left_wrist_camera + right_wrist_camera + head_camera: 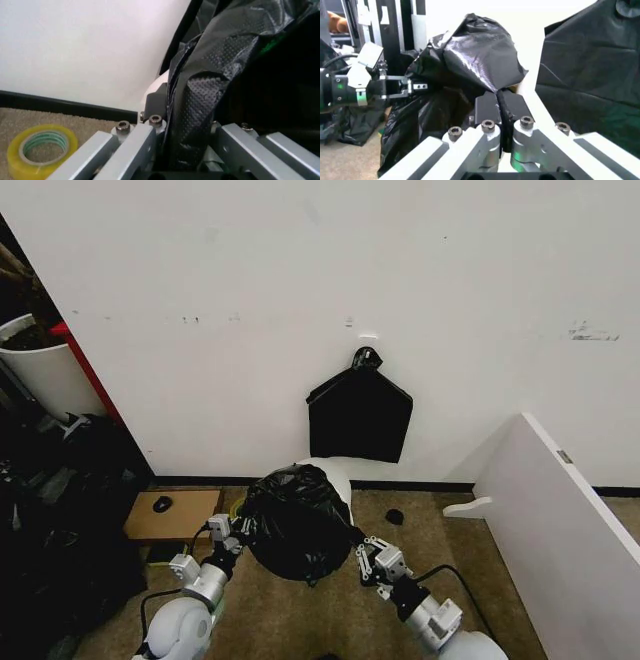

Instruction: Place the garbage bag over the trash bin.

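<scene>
I have the bag (297, 520) draped over the bin (335, 472), which sits at twelve o'clock against the wall. My left gripper (228, 536) pinches the film at the bag's nine o'clock side, and my right gripper (368, 560), fingers pressed together on a fold, holds it at four o'clock. The bin's rim is mostly hidden, so probably the hem isn't seated; I'd pull both sides down evenly, keeping the film taut without tearing.
</scene>
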Available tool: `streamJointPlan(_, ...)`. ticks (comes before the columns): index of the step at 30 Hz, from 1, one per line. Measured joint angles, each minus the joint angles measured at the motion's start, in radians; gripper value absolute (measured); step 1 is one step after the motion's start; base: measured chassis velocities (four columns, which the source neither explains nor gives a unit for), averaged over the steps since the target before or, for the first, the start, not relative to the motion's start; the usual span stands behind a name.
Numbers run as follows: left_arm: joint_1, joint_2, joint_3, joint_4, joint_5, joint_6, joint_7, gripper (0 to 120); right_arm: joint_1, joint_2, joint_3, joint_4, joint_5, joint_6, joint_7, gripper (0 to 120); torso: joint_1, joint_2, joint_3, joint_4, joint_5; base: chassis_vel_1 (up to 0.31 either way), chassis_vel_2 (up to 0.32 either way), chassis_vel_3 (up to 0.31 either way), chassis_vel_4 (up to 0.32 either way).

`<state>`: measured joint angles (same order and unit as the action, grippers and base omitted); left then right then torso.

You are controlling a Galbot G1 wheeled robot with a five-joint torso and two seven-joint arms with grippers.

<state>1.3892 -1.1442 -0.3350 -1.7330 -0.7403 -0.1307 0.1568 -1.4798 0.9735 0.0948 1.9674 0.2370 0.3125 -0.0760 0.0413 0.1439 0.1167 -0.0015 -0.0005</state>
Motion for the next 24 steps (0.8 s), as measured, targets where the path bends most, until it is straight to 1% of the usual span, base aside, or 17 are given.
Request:
streamJointPlan(3, 0.005, 0.004, -0.001, -0.003, 0.000, 0.000, 0.002, 0, 0.005, 0.000, 0.005, -0.012, 0.044, 0.007, -0.011, 0, 0.000, 0.000, 0.000, 0.0000, 0.0000, 0.000, 0.000, 0.000, 0.000)
streamJointPlan(9, 0.029, 0.017, -0.011, -0.023, -0.012, 0.000, 0.013, 0, 0.046, 0.002, 0.025, -0.062, 0.182, 0.018, -0.043, 0, 0.000, 0.000, 0.000, 0.0001, 0.0000, 0.000, 0.000, 0.000, 0.000)
streamJointPlan(11, 0.032, 0.018, -0.011, -0.029, -0.017, 0.001, 0.013, 0, 0.053, 0.002, 0.026, -0.072, 0.194, 0.018, -0.048, 0, 0.000, 0.000, 0.000, 0.0002, 0.0000, 0.000, 0.000, 0.000, 0.000)
streamJointPlan(15, 0.041, 0.023, -0.015, -0.066, -0.048, 0.008, 0.013, 0, 0.075, 0.003, 0.030, -0.131, 0.218, 0.030, -0.094, 0, 0.000, 0.000, 0.000, 0.0000, 0.0000, 0.000, 0.000, 0.000, 0.000)
streamJointPlan(19, 0.049, 0.028, -0.015, -0.084, -0.053, 0.012, 0.015, 0, 0.087, 0.005, 0.035, -0.166, 0.239, 0.043, -0.132, 0, 0.000, 0.000, 0.000, 0.0001, 0.0000, 0.000, 0.000, 0.000, 0.000)
streamJointPlan(24, 0.061, 0.032, -0.015, -0.118, -0.062, 0.019, 0.016, 0, 0.107, 0.010, 0.039, -0.223, 0.273, 0.083, -0.205, 0, 0.000, 0.000, 0.000, 0.0000, 0.0000, 0.000, 0.000, 0.000, 0.000)
